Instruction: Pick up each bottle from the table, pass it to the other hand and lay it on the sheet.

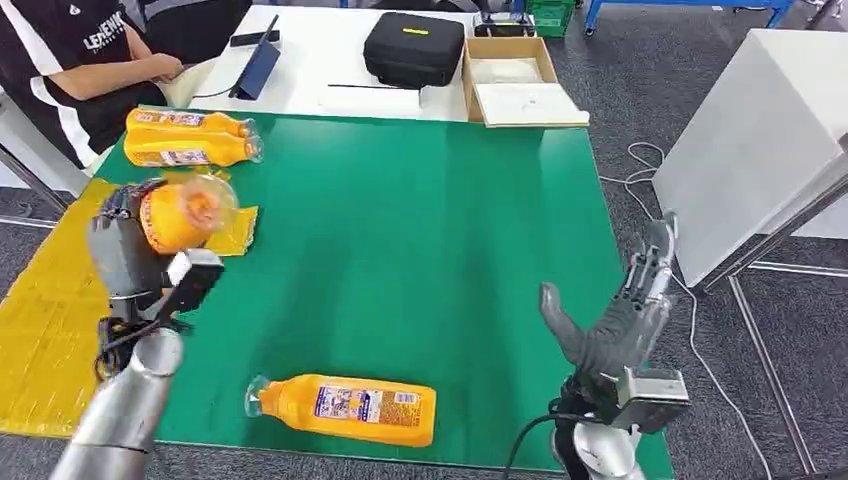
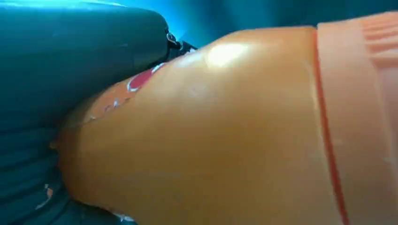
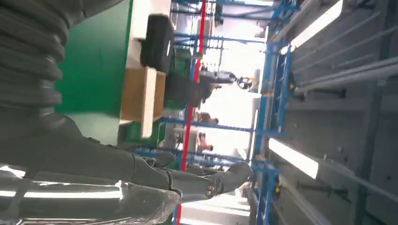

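- Bottle (image 1: 185, 215), orange, is sitting in the left hand (image 1: 125, 245), whose fingers are wrapping round it, held up over the left side of the worktop (image 1: 420, 220), above the edge of the yellow sheet (image 1: 45, 310); its cap is facing the head camera.
- In the left wrist view the bottle's orange body (image 2: 211, 140) is lying right against the hand's grey cover (image 2: 51, 70).
- Second bottle (image 1: 345, 408) is lying on its side on the green worktop near the front edge, cap pointing left.
- Two more bottles (image 1: 190, 138) are lying side by side at the far left corner of the worktop.
- Right hand (image 1: 615, 320) is hanging over the worktop's right edge, fingers apart and stretched out, gripping nothing.
- Person (image 1: 75, 55) in a black shirt is sitting beyond the far left corner.
- Black case (image 1: 413, 45) and cardboard box (image 1: 515, 80) are resting on a white table behind.
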`<state>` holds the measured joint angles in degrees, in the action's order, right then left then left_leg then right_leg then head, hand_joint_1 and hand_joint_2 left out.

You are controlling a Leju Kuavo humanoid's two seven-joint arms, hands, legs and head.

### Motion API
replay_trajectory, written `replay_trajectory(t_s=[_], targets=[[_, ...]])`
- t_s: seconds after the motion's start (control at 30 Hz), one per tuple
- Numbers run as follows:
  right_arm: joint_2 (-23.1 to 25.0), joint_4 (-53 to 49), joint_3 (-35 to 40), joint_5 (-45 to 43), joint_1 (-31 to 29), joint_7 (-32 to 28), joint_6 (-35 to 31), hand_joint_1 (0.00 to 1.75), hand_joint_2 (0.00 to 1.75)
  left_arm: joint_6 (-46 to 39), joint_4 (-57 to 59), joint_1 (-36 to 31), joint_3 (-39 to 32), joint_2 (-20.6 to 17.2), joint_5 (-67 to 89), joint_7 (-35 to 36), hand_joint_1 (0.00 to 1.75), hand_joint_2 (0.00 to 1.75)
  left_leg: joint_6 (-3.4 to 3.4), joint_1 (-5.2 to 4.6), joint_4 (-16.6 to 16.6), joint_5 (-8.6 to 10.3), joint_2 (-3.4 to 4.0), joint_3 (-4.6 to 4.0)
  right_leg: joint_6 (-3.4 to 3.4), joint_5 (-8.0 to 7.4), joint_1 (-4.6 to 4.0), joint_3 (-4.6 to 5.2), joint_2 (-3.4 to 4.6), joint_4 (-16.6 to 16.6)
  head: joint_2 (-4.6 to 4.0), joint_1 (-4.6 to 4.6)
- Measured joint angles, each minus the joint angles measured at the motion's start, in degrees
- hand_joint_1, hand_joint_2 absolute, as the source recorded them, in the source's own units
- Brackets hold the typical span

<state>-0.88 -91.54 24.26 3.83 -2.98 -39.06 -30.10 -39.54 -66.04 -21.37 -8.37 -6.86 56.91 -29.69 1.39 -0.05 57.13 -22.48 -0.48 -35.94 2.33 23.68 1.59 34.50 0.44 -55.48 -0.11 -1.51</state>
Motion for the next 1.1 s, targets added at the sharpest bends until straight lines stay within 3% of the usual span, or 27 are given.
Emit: replay_trajectory(t_s=[0.13, 0.37, 0.47, 0.6, 0.83, 1.1], targets=[[-0.6, -0.8, 0.0, -0.4, 1.7, -0.7, -0.8, 0.0, 1.75, -0.1, 7.8, -1.9, -9.0, -0.6, 22.1, -1.9, 1.75, 1.75, -0.02, 0.01, 0.0, 0.01, 0.04, -0.02, 0.0, -0.01, -0.01, -0.01, 0.03, 0.0, 0.0, 0.07], [-1.5, -1.2, 0.0, -0.6, 3.1, -0.9, -1.0, 0.0, 1.75, -0.3, 14.2, -2.4, -13.5, -1.4, 29.5, 0.7, 1.75, 1.75, -0.02, -0.06, 0.0, -0.01, -0.07, -0.08, 0.01, 0.0, 0.05, 0.01, 0.0, 0.0, 0.0, 0.02], [-1.7, -1.2, 0.0, -0.5, 3.2, -0.9, -1.0, 0.0, 1.75, -0.3, 15.8, -2.3, -12.0, -2.5, 32.2, 7.5, 1.75, 1.75, -0.02, -0.06, 0.0, -0.02, -0.03, -0.07, 0.01, 0.0, 0.04, 0.05, 0.02, 0.0, 0.0, 0.04], [-1.7, -1.3, -0.2, -0.3, 3.8, -0.9, -0.8, 0.0, 1.75, -0.3, 19.5, -2.3, -3.1, -6.0, 32.8, 18.4, 1.75, 1.75, -0.02, -0.04, 0.0, -0.02, -0.05, -0.07, 0.0, 0.0, 0.02, 0.03, 0.0, 0.0, 0.0, 0.02], [-2.5, -1.3, -1.0, 0.3, 5.3, -0.9, 0.4, 0.0, 1.75, -0.3, 26.3, -2.2, 0.0, -9.1, 32.4, 20.7, 1.75, 1.75, -0.03, -0.03, 0.0, -0.02, -0.01, -0.08, 0.0, 0.0, 0.01, 0.03, 0.07, 0.0, 0.0, 0.07], [-3.1, -1.3, -1.5, 0.5, 5.7, -0.9, 2.5, 0.0, 1.75, -0.3, 31.7, -0.2, -8.6, -10.4, 31.1, 19.3, 1.75, 1.75, -0.05, -0.02, 0.0, -0.04, -0.02, -0.1, -0.01, 0.02, 0.01, 0.06, 0.05, 0.0, 0.0, 0.04]])
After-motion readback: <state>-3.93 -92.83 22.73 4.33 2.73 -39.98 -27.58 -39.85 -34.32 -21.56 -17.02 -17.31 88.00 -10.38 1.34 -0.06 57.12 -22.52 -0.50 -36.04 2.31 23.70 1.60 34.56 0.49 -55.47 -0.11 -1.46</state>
